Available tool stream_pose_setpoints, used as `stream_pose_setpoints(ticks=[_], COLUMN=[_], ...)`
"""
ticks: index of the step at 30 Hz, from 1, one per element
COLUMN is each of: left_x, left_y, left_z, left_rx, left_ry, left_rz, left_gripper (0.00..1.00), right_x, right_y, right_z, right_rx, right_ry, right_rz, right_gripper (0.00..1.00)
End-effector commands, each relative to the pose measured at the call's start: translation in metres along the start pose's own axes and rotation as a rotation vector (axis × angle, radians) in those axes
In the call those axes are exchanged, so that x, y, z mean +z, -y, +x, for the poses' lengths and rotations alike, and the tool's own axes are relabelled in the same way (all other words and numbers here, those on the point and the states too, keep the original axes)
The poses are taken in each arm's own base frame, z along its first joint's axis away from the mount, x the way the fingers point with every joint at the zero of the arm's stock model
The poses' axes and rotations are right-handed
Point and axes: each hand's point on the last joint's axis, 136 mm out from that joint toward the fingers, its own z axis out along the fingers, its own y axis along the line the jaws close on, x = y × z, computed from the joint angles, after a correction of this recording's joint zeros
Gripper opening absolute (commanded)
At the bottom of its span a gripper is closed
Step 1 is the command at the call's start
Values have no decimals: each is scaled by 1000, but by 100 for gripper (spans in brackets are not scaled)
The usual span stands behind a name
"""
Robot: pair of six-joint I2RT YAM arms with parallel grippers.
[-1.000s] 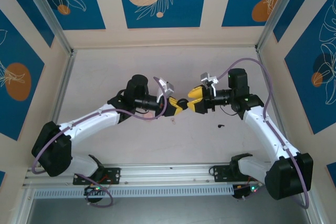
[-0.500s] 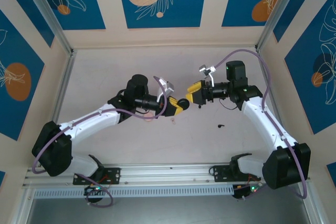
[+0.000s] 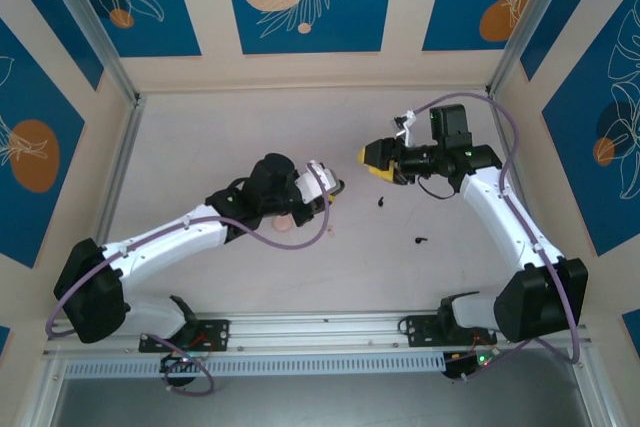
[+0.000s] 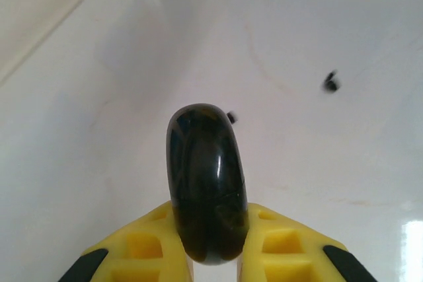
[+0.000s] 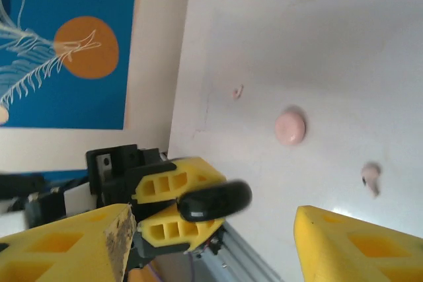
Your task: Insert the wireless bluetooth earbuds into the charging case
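Earbuds (image 3: 383, 201) (image 3: 420, 240): two black, two pink, on table (image 3: 220, 137). Left claw (image 4: 210, 219) pinches one case (image 4: 205, 163); right claw (image 3: 368, 156) spread.

earbuds (image 3: 383, 200) loose; black case (image 4: 206, 183) clamped.

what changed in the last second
The right end effector pulled back from the left end effector, toward the far side, open. The left end effector still clamps the charging case. One black earbud now lies uncovered between them; the other black earbud stayed put.
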Motion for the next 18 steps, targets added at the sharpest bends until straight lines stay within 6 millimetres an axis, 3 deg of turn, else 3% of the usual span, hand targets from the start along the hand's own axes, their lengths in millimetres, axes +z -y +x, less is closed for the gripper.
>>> stream_pose_setpoints(ticks=[1,10,18], left_x=[-6,4,3], left_y=[-27,-18,-17], left_z=[9,16,10], left_rx=[225,481,558], left_ry=[-98,-153,-142], left_rz=[-221,-340,-406], left_gripper=[10,11,11], right_x=[15,31,52], right_y=[15,0,-1], right_z=[14,26,40], right_rx=[345,484,559], right_ry=[-55,-125,-223], right_rz=[-3,-67,-33], right_gripper=[65,61,62])
